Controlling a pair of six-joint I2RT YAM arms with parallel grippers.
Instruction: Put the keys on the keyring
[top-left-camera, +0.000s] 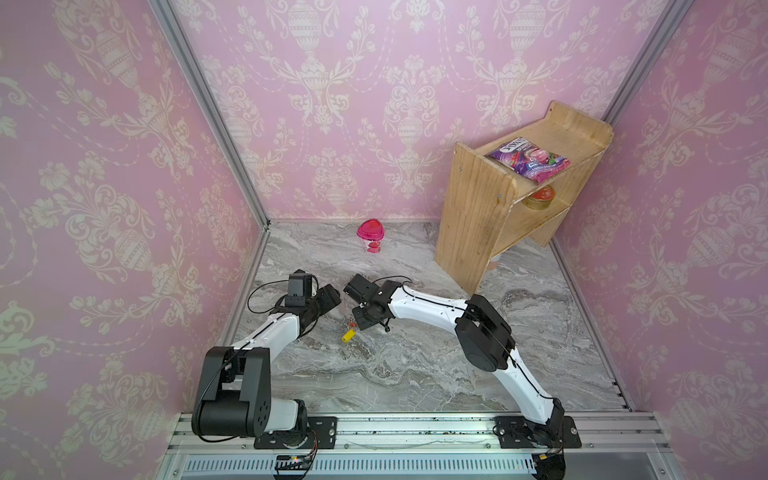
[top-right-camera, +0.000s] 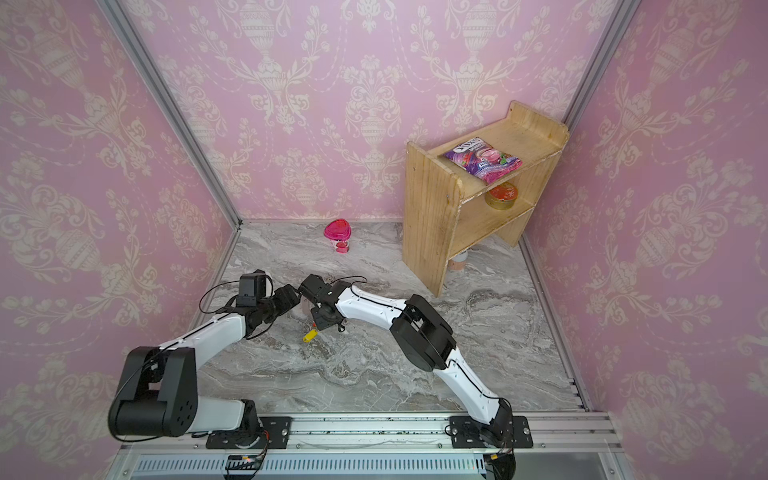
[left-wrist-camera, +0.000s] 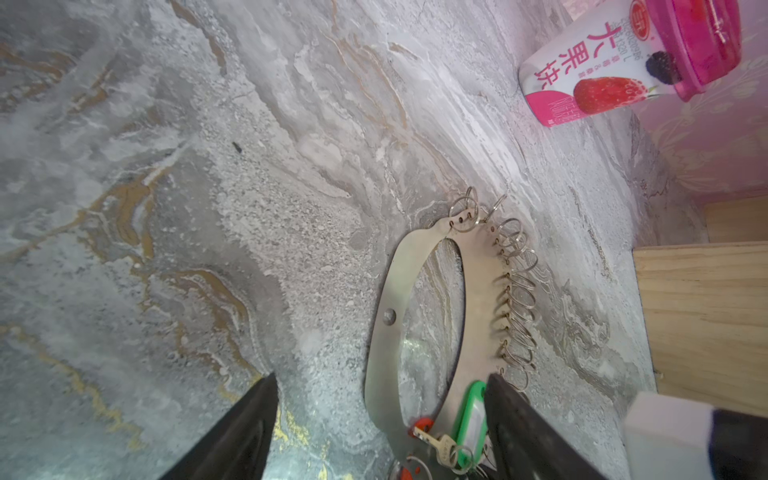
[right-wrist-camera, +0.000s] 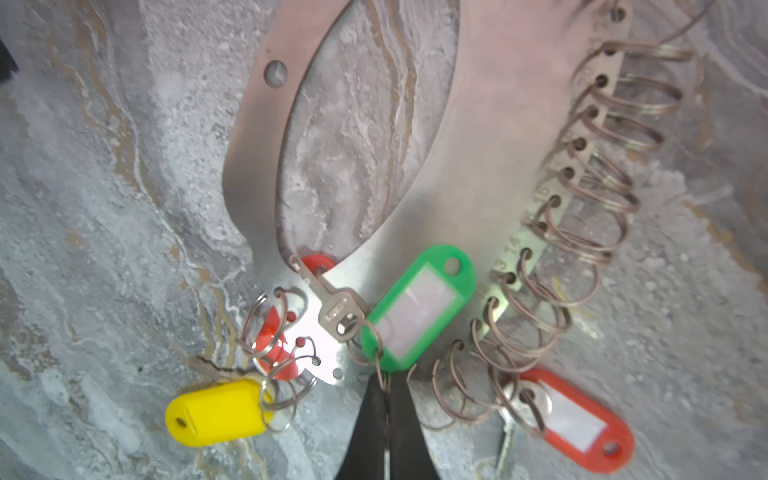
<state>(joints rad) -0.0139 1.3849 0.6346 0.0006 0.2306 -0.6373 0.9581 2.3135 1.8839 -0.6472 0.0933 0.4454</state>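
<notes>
On my feed the wallpaper (top-left-camera: 374, 104) is pink with a cream urn-and-flower pattern, and the table (top-left-camera: 415, 374) is grey marble with tan veins. The keyring (right-wrist-camera: 478, 124) looks dull grey-brown (pinkish in spots). There's a green tag (right-wrist-camera: 419, 307), a yellow tag (right-wrist-camera: 216, 411) and a red tag (right-wrist-camera: 577, 424). The shelf (top-left-camera: 478, 216) is pale wood, and the cup (left-wrist-camera: 582, 79) is white and pink with a strawberry print.

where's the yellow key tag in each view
In a top view: yellow tag on the marble beside the right arm's wrist.
In a top view: yellow tag, same spot.
Left wrist: not in it.
Right wrist: yellow tag beside the shut right tool, at the keyring's end.
Shared landmark: the keyring, in both wrist views.
</notes>
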